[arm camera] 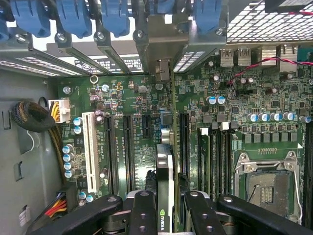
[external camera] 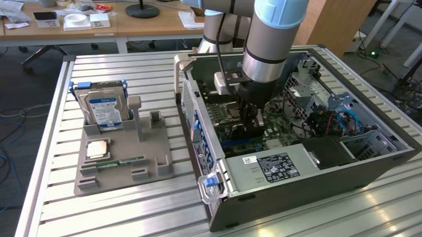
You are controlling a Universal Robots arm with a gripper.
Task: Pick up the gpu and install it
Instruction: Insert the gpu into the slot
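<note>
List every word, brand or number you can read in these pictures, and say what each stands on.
"NVIDIA": on the thin black-faced gpu card held in the gripper.
Blue-white label on the silver hard drive: too small to read.
Label on the grey power supply box: too small.
Green motherboard print: blurred.

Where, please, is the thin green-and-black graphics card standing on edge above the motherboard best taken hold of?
Pinch the thin green-and-black graphics card across its two flat faces near the upper edge, coming down from above. It stands on edge, parallel to the long black slots, leaving only that edge free; the claw grips it so.
</note>
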